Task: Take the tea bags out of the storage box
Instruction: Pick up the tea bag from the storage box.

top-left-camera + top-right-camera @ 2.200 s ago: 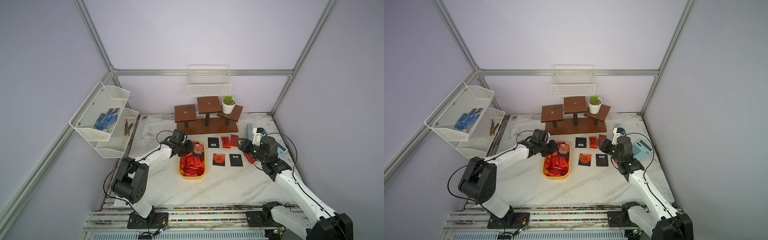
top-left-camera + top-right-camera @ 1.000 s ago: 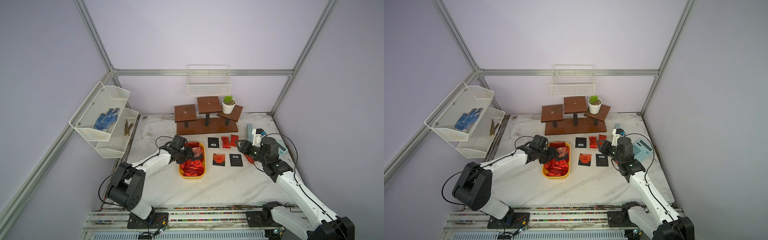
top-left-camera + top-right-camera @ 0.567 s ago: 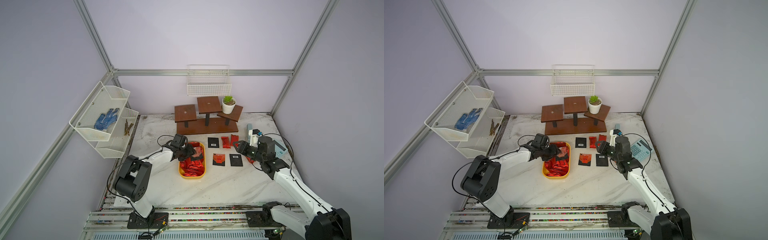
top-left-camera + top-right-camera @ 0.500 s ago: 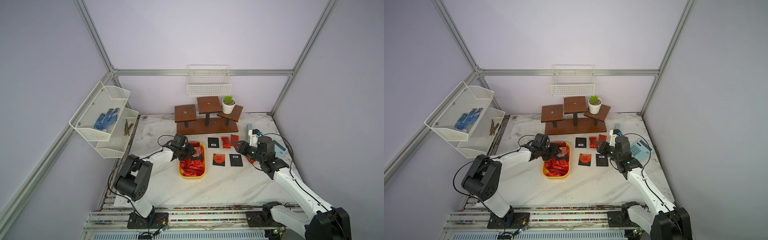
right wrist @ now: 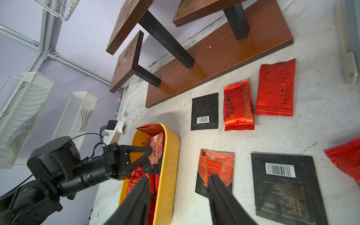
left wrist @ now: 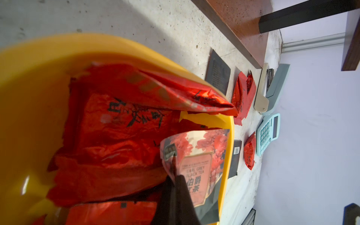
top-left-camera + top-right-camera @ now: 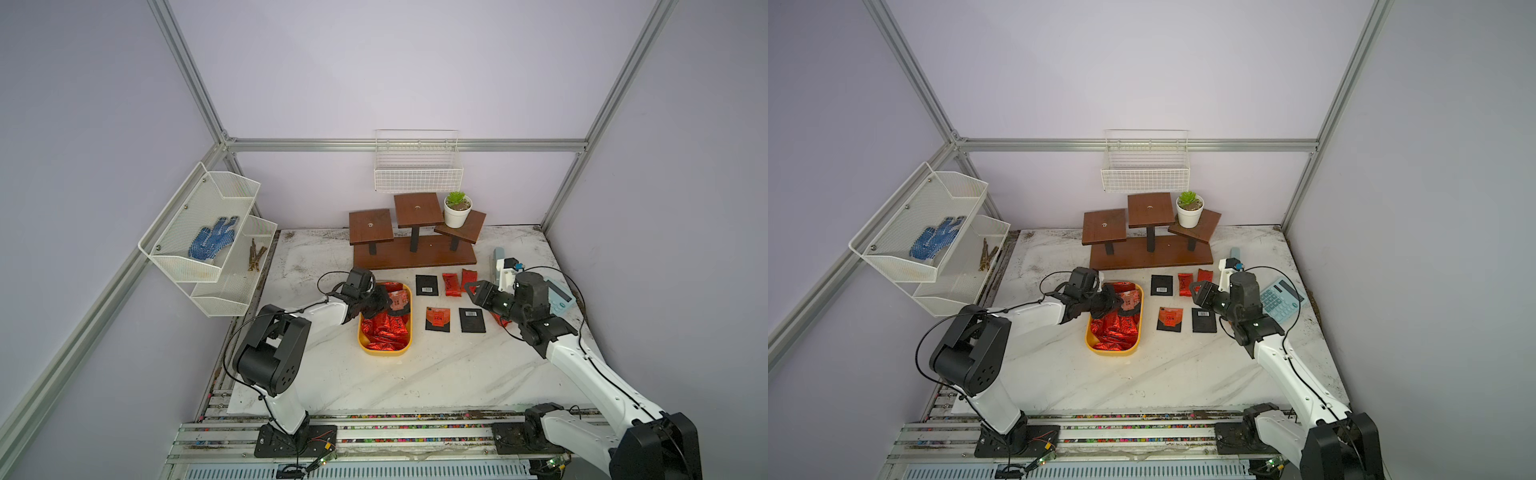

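Observation:
The yellow storage box (image 7: pixel 386 352) lies mid-table in both top views, filled with crinkled red foil tea bags (image 7: pixel 384 328). My left gripper (image 7: pixel 384 302) reaches into its far end and is shut on a black sachet with a pink-red emblem (image 6: pixel 196 165), lifting one corner. Several tea bags lie on the table right of the box: black barcode sachets (image 7: pixel 427 285) (image 7: pixel 472 320), an emblem sachet (image 7: pixel 437 319) and red foil packets (image 7: pixel 451 284). My right gripper (image 7: pixel 471 289) hovers open over these with nothing between its fingers (image 5: pixel 216 187).
A brown stepped wooden stand (image 7: pixel 413 249) with a potted plant (image 7: pixel 456 210) stands behind the box. A light blue calculator (image 7: pixel 1281 301) and a grey stapler (image 7: pixel 497 259) lie at the right. White wire baskets hang on the left wall (image 7: pixel 208 232) and back wall (image 7: pixel 417 166).
My left gripper has closed on the emblem sachet at the box's far end. The right arm has shifted slightly left and now holds still.

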Available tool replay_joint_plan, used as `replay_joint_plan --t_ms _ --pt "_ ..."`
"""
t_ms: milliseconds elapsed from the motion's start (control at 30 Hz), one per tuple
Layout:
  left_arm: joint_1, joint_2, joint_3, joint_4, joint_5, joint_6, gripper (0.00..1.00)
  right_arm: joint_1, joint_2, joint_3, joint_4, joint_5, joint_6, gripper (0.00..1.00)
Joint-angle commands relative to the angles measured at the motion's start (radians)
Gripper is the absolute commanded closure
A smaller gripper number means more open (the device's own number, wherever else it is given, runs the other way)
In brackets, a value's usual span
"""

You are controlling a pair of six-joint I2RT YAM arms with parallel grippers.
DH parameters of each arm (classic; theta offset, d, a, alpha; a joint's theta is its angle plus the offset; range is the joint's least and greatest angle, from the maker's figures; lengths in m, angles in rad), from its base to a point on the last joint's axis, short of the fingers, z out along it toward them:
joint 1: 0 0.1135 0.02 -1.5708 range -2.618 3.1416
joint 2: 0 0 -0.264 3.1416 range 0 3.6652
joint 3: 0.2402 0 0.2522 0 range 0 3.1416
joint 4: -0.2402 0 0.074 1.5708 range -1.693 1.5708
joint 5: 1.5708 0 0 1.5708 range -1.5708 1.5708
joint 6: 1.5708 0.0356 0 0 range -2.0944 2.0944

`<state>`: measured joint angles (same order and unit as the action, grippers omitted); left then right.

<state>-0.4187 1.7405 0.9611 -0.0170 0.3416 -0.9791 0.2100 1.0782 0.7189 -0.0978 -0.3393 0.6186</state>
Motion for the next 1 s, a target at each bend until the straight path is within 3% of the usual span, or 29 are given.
replay_joint_plan --t_ms 0,433,733,967 --pt "0.01 -0.058 -0.019 0.036 0.022 -0.016 1.0 0.004 -0.001 -0.009 0.027 -0.017 -0.013 0.47" --pt "-0.027 -0.28 -0.066 -0.074 0.032 -0.013 1.0 0.003 -0.041 0.021 -0.052 -0.049 -0.041 0.47" --pt "-0.263 -0.287 -0.027 -0.064 -0.077 -0.075 1.0 0.004 -0.113 0.108 -0.227 -0.081 -0.095 0.47" --pt "-0.463 -0.145 0.073 -0.001 -0.184 -0.119 1.0 0.002 -0.241 0.181 -0.347 -0.077 -0.09 0.47"
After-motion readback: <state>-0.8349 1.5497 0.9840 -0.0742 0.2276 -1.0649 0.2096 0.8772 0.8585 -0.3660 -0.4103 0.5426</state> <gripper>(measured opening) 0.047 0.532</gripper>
